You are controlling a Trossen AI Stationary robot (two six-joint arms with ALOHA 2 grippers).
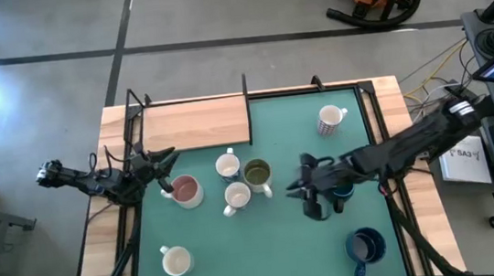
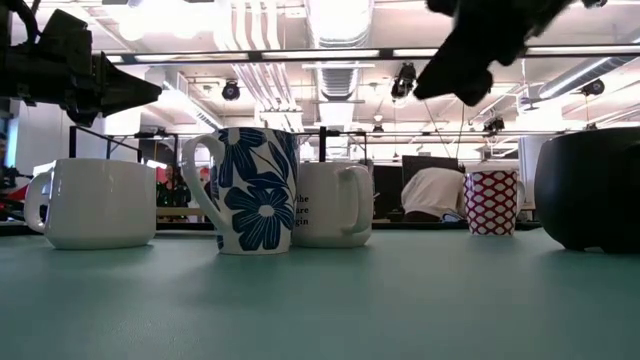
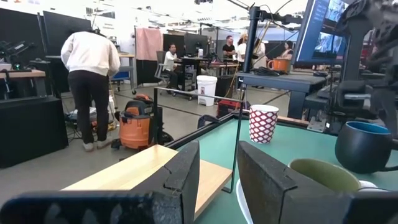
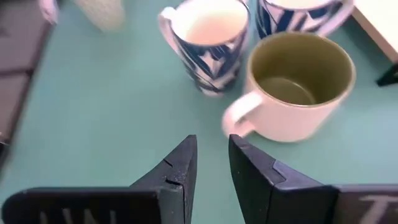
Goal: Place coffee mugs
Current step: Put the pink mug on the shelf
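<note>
Blue-flowered white mug (image 2: 252, 188), red-latticed mug (image 2: 491, 201), olive-lined cream mug (image 4: 300, 87).

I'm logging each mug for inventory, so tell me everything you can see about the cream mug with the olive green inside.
The olive-lined mug looks like glazed ceramic: cream outside, olive-green inside, with one cream loop handle. It stands upright and empty on the green table mat, near the middle of the table, close beside two blue-flowered white mugs; whether they touch is unclear. The right gripper hovers near its handle, not touching it.
</note>
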